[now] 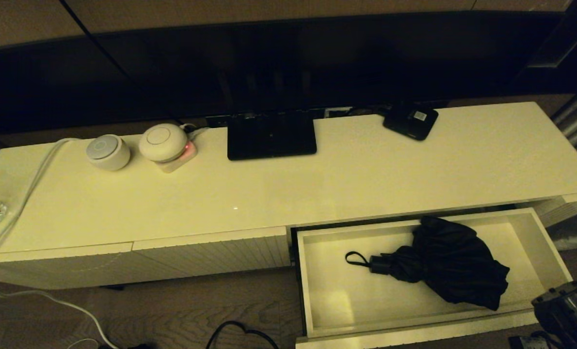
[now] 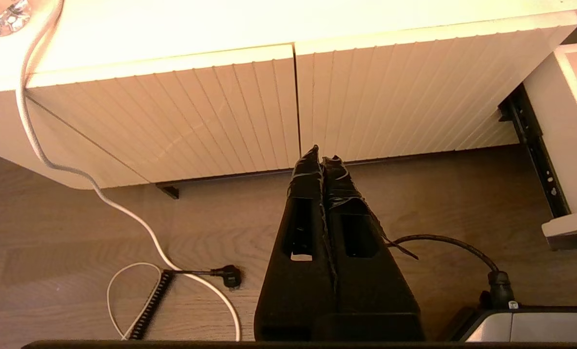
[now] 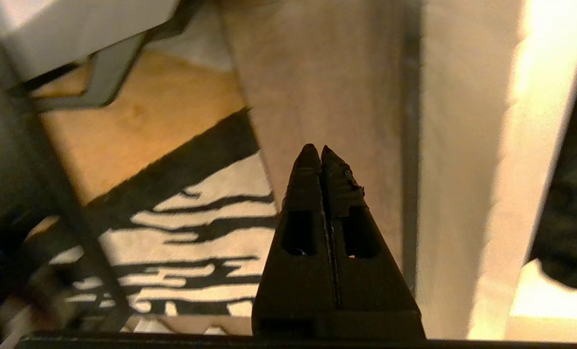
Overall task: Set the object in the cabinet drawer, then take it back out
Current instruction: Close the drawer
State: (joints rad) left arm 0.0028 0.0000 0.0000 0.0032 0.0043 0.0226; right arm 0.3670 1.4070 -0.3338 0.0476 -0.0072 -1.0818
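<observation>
Black umbrella (image 1: 451, 264) inside open drawer (image 1: 312, 295)

Umbrella (image 1: 451, 264) in my open drawer (image 1: 312, 291).
It lies toward the drawer's right end; I see two speakers (image 1: 108, 151) by the cabinet top's (image 1: 366, 174) back-left edge.

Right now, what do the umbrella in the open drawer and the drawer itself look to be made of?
The umbrella looks like thin black woven fabric: it lies in loose, bunched folds with a faint sheen. Its handle seems hard plastic. The drawer looks like painted or laminated board: smooth cream walls, straight edges.
</observation>
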